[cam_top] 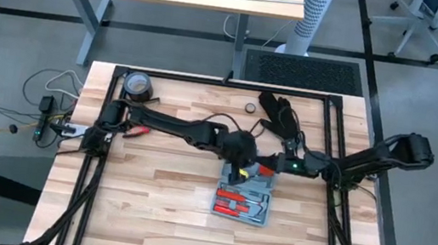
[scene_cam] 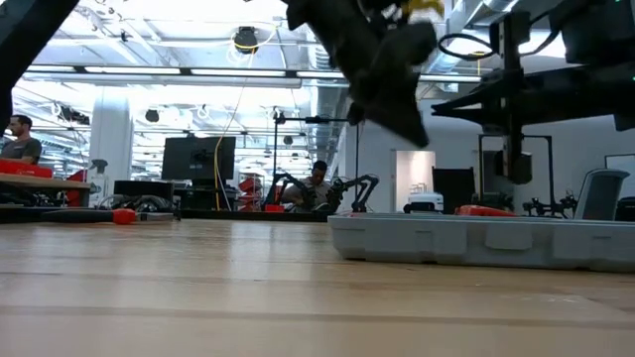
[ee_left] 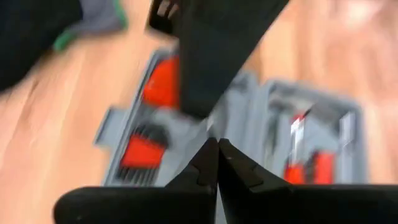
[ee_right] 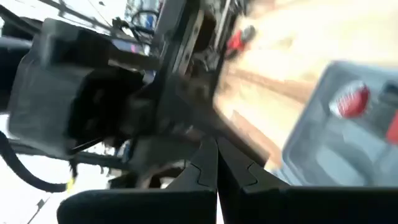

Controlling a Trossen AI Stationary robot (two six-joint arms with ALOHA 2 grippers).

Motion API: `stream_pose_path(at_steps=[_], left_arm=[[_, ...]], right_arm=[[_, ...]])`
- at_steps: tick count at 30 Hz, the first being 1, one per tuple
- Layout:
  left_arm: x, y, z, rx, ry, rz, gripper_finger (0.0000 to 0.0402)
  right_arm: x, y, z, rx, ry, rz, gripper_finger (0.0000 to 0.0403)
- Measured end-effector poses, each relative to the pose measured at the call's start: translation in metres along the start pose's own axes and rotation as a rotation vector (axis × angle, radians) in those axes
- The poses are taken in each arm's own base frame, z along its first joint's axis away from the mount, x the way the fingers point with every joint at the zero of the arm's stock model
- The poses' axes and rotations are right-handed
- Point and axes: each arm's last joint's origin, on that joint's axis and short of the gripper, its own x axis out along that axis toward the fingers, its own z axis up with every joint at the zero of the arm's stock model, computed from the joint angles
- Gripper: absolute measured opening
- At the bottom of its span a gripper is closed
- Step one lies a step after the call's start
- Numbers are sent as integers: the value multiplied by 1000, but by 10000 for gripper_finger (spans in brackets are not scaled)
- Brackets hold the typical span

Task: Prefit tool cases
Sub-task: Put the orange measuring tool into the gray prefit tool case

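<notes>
Low view, nearest first: the tool case (scene_cam: 481, 243) lies open and flat on the table (scene_cam: 198, 297), both halves down, toward the table's front centre in the high view. Red tools sit in its grey recesses. Directly over its far half hang the two grippers. The left gripper (ee_left: 217, 163) has its fingers pressed together and holds nothing. The right gripper (ee_right: 217, 163) is likewise shut and empty, just beside the left one. Farther back lie a black glove (cam_top: 282, 114) and a tape roll (cam_top: 137, 85), well apart from the case.

Judgement: rigid moulded plastic, light, smooth-skinned, likely to slide if pushed. Best hold is an outer rim or the handle tab; loose tools may shift if tilted.
</notes>
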Motion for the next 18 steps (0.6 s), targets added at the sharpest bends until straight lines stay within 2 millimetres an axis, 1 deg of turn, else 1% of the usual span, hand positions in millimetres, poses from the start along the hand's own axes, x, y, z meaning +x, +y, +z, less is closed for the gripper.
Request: stream_pose_path(at_steps=[2,4,8,11,15,18], left_arm=[[-6,-1,0,-25,-79,-49,0],[-13,-1,-5,-42,-129,-85,0],[-30,2,-21,-67,-163,-89,0],[-38,5,-35,-91,-160,-58,0],[-38,8,-54,-131,-115,-30,0],[-33,8,-62,-156,-91,-27,0]], right_arm=[[2,0,2,-7,-17,18,0],[5,-1,4,-8,-20,27,0],[11,-8,4,-7,-7,6,0],[21,-6,2,-4,9,34,0],[38,-8,-1,-6,46,31,0],[47,-10,-2,-5,50,52,0]])
